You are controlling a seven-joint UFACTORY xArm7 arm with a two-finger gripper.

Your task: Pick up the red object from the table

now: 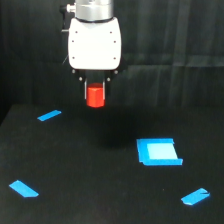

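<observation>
The pincer point(95, 92) hangs below the arm's white housing point(94, 44), and its dark fingers point(86, 88) are clamped on the red object point(95, 96). The block's top sits between them and its lower part juts out beneath. It is held up in the air, clear of the tabletop point(100, 190), seen against the black curtain point(170, 40) just above the tabletop's far edge.

Taking the blue square patch point(158, 152) as the landmark: the held block is up and toward the exterior view's left of it, well apart. A blue tape strip point(49, 115) lies farther to the left of the patch, near the far edge. Another strip point(23, 188) lies to the lower left, near the front. A third point(195, 197) lies just below and right of the patch. The view is soft, so the block's exact shape is hard to make out.
</observation>
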